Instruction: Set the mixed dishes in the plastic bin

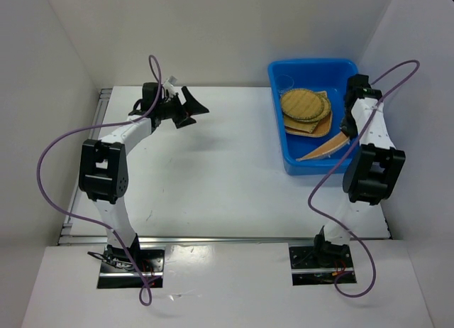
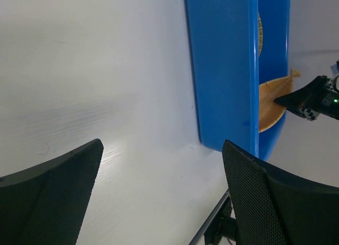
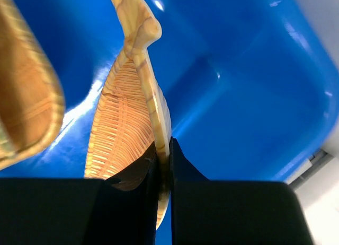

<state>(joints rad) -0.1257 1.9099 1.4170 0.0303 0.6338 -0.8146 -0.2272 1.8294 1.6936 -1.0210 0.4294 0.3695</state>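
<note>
Right wrist view: the right gripper (image 3: pixel 163 149) is pinched shut on the rim of the pointed, leaf-shaped woven-bamboo tray (image 3: pixel 124 117). The tray stands on edge inside the large bright blue plastic bin (image 3: pixel 254 70), beside the bin's near right corner. The bin sits at the far right corner of the white table (image 1: pixel 213 172). A round bamboo tray (image 1: pixel 305 104) tops a stack along the bin's left wall.

To finish well, I would roll the leaf flatter and lower it, keeping its tip inside the near wall, and let go only then.

The left gripper (image 1: pixel 186 108) hangs wide open and empty near the far edge.

Whether the leaf touches the floor is unclear. The fingers hide part of its rim, and the clear cup (image 1: pixel 286 82) is faint.
</note>
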